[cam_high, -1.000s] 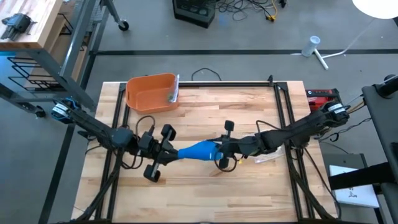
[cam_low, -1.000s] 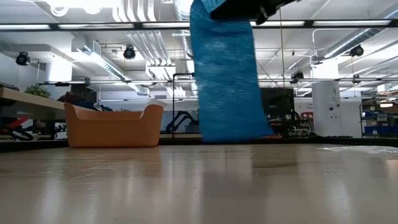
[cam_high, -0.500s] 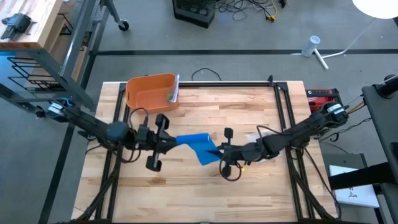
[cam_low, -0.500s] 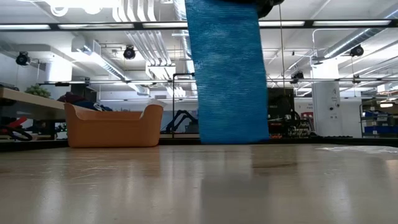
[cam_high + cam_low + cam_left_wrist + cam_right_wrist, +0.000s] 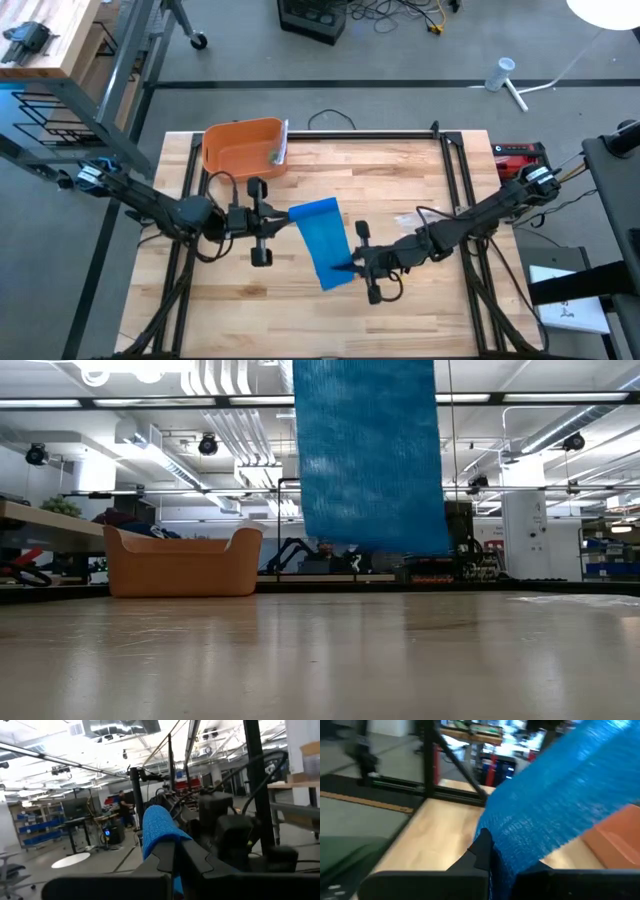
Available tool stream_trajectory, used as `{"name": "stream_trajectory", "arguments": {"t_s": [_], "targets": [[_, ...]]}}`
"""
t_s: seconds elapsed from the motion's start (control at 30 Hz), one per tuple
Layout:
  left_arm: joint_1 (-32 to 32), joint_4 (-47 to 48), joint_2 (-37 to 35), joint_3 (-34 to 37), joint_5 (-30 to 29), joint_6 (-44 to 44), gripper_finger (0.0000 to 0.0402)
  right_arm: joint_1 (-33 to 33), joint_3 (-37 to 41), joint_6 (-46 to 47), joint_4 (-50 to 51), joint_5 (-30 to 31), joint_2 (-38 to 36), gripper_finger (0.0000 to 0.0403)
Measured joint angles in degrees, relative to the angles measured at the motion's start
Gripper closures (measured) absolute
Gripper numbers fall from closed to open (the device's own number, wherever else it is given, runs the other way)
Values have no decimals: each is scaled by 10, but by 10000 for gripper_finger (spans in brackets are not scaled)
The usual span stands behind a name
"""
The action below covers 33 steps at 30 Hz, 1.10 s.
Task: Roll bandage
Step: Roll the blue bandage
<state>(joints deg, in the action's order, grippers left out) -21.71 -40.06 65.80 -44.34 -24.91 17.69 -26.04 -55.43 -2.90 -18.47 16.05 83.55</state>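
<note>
**Blue bandage stretched in the air over a pale wooden bench**

The bench [image 5: 400,170] is a light butcher-block top with a glossy sheen, framed by dark rails, standing on a grey concrete floor [image 5: 420,60]. Near its far left corner sits an orange bin [image 5: 240,150]; in the low view it shows at the left against the room behind. Off the right edge of the bench lies a red box [image 5: 520,155], and on the floor beyond there are loose cables [image 5: 400,12].

Over the middle of the bench the blue bandage [image 5: 322,243] hangs as a flat strip, clear of the wood. The left end effector [image 5: 278,220] is clenched on its far end, the right end effector [image 5: 352,266] clenched on its near end, so the strip spans between the two. From bench level the bandage [image 5: 368,455] fills the upper centre as a wide blue sheet, its lower edge well above the surface.

Behind it, the room is a workshop: white ceiling ducts [image 5: 230,420], strip lights, racks and workstations. In the left wrist view a person [image 5: 122,807] stands far off among desks and blue shelving.
</note>
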Motion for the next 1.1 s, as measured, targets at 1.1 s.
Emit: {"name": "stream_trajectory", "arguments": {"t_s": [1.1], "targets": [[11, 125, 25, 2, -46, 13, 402, -54, -205, -10, 99, -40, 16, 403]]}}
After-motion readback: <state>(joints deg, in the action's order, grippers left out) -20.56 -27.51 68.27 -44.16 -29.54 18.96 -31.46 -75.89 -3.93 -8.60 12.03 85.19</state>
